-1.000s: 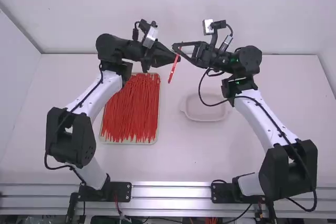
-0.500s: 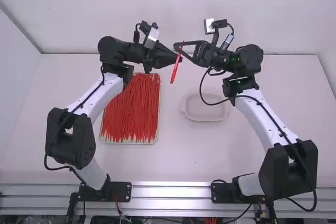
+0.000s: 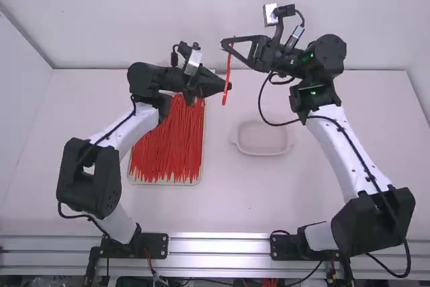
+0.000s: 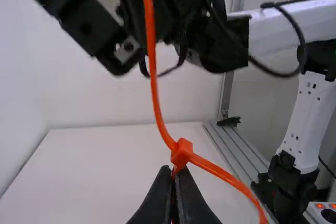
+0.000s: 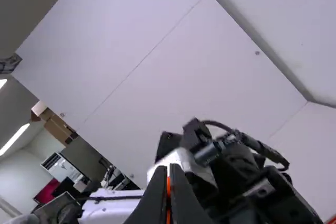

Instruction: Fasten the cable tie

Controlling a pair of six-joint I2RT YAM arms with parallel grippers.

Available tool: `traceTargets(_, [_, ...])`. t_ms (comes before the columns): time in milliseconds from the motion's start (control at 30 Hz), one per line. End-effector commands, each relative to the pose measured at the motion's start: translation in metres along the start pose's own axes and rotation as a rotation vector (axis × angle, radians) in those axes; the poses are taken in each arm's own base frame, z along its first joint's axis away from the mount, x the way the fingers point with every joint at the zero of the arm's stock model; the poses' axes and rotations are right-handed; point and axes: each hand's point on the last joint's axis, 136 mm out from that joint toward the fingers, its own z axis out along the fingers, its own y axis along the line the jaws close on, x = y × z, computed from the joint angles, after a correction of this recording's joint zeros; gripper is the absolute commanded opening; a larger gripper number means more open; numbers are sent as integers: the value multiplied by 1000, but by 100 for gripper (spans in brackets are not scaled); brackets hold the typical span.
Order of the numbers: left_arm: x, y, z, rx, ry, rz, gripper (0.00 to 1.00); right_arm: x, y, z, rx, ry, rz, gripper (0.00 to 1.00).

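Aloft: cable tie (image 3: 228, 70), held between both pincers well above the tabletop (image 3: 80, 99), roughly over the gap between the tray (image 3: 199, 181) of spare ties and the white tub (image 3: 263, 148). In the high view its long axis runs near upright.

Right pincer (image 3: 230, 45) is clamped on the strap's upper end. Left pincer (image 3: 228, 87) sits below it, narrow, nipping the tie just beside its head (image 4: 181, 151).

In the left wrist view the strap rises from the head toward the right pincer. A second run trails off down past the head (so the tail looks threaded; the loop itself is unclear).

Judgement: the coming move is a release of the strap, right pincer opening while the left keeps hold of the tie.

Pose: right arm raised high, forearm steep, wrist turned back toward the left arm. Left arm is stretched near level across the tray's far end.
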Motion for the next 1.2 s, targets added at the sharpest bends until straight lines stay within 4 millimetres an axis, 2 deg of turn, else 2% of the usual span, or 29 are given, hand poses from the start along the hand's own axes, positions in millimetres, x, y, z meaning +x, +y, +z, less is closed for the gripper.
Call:
traceTargets(0, [34, -18, 9, 105, 63, -69, 2, -38, 48, -1, -22, -105, -168, 0])
traceTargets(200, [44, -24, 9, 111, 62, -56, 2, -51, 67, -2, -27, -118, -203, 0])
traceTargets(367, [45, -22, 7, 103, 63, -72, 2, -55, 70, -7, -24, -118, -212, 0])
traceTargets(400, [45, -22, 7, 103, 62, -71, 2, -53, 69, -7, -27, -108, -213, 6])
traceTargets(433, [45, -22, 7, 104, 62, -71, 2, -51, 70, -7, -30, -98, -215, 18])
traceTargets(467, [44, -21, 8, 98, 57, -70, 2, -48, 71, -6, -37, -77, -223, 42])
traceTargets(533, [42, -17, 4, 72, 46, -70, 2, -45, 69, -8, -36, -58, -227, 57])
traceTargets(567, [41, -15, 3, 64, 43, -70, 2, -44, 66, -8, -29, -53, -221, 58])
traceTargets(600, [39, -12, 0, 46, 35, -75, 1, -43, 60, -10, -10, -45, -195, 72])
traceTargets(633, [37, -11, -2, 36, 31, -73, 2, -41, 56, -10, -1, -36, -183, 75])
traceTargets(767, [25, -12, -13, 8, 21, -52, 2, -32, 37, -22, 44, 25, -130, 82])
traceTargets(933, [6, -5, -28, -33, 13, -44, 2, -23, 7, -32, 135, 47, -48, 83])
traceTargets(1167, [-21, 7, -44, -90, -7, 14, 2, 5, -16, -32, 193, 117, -1, 83])
